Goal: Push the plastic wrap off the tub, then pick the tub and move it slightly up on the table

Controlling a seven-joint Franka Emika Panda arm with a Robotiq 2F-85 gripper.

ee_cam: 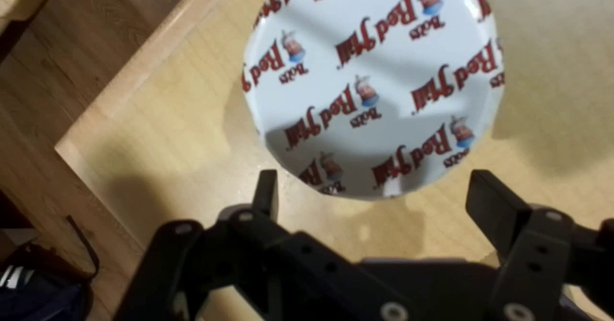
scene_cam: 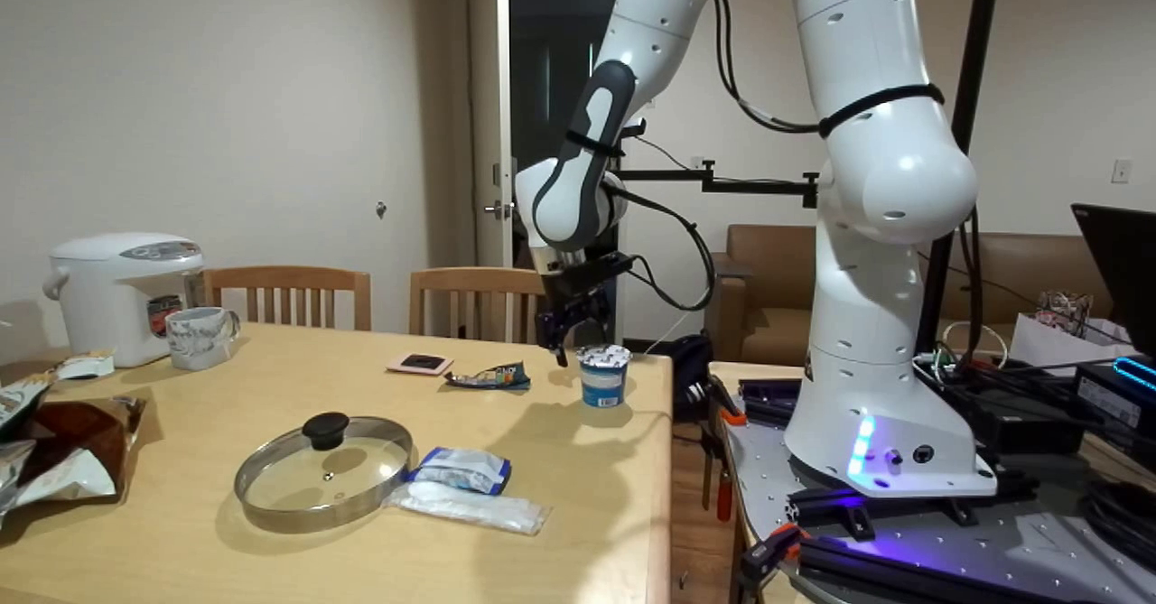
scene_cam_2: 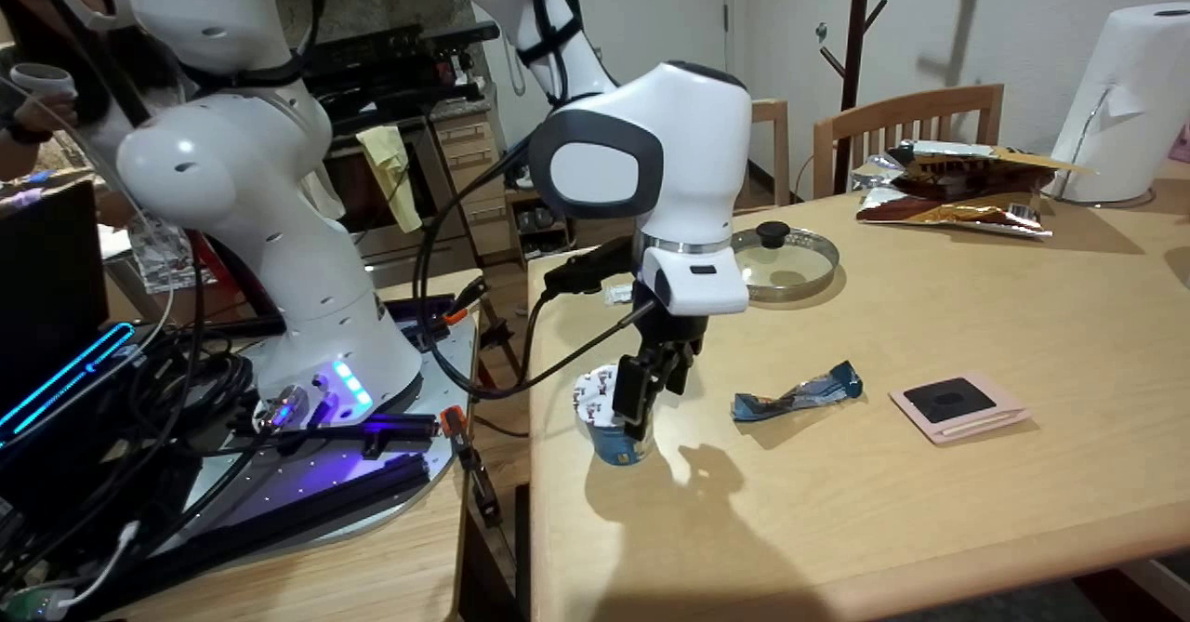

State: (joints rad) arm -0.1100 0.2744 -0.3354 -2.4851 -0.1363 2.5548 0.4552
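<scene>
The end effector (ee_cam: 376, 197), spread wide and empty, hangs just beside the upright tub (ee_cam: 374, 86).

Hand (scene_cam: 581, 337), jaws apart, nr upright tub (scene_cam: 603, 385) on tbl (scene_cam: 316, 376).

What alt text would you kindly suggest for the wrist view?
A round, white-topped tub with red lettering, seen from above, stands near a corner of a light-wood table. A black gripper, open and holding nothing, spans the bottom of the picture; wooden floor shows at left.
</scene>
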